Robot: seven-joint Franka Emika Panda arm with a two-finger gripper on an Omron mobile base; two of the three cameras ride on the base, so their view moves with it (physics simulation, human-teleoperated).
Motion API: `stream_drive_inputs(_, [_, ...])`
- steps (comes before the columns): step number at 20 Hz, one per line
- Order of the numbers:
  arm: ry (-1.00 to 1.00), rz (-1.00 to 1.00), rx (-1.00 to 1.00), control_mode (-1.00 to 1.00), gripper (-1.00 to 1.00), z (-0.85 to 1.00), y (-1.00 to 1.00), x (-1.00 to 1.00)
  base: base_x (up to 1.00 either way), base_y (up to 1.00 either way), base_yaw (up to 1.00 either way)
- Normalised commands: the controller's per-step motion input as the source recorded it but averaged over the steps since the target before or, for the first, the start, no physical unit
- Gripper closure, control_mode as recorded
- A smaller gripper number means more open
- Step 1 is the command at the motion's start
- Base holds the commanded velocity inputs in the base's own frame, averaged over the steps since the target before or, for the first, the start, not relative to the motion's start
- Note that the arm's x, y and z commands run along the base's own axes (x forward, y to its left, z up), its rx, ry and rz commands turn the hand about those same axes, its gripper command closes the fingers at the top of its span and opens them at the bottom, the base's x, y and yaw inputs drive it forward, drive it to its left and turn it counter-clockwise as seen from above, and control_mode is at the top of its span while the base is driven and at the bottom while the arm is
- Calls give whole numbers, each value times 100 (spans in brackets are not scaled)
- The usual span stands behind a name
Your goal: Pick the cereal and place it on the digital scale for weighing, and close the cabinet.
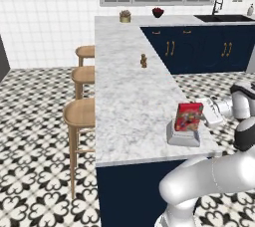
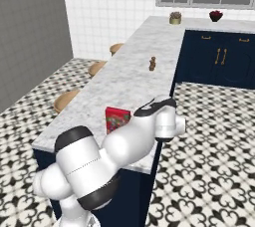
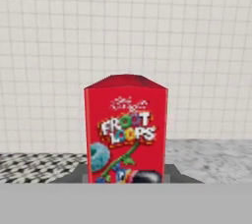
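Just before the claw (image 1: 205, 113), cereal (image 1: 188, 117) upright on digital scale (image 1: 183, 136).

A shiny white robot arm with dark joints

The arm (image 2: 124, 144) is made of fat, round, smooth white pieces, like big tubes joined together. Black bands go around the places where the pieces meet. One wide black ring sits on the big near piece, and a thin dark strip runs over the top of the far piece. The hand part (image 1: 215, 111) is white and flatter.
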Motion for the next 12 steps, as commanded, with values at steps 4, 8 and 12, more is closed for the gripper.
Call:
stream_drive_inputs(4, [-5,0,0,-100,100,-12,0,20,0,0,0])
stream_drive_inputs(8, [0,0,0,-100,100,-5,0,20,0,0,0])
stream_drive_inputs(12, [0,0,0,-100,100,-21,0,14,0,0,0])
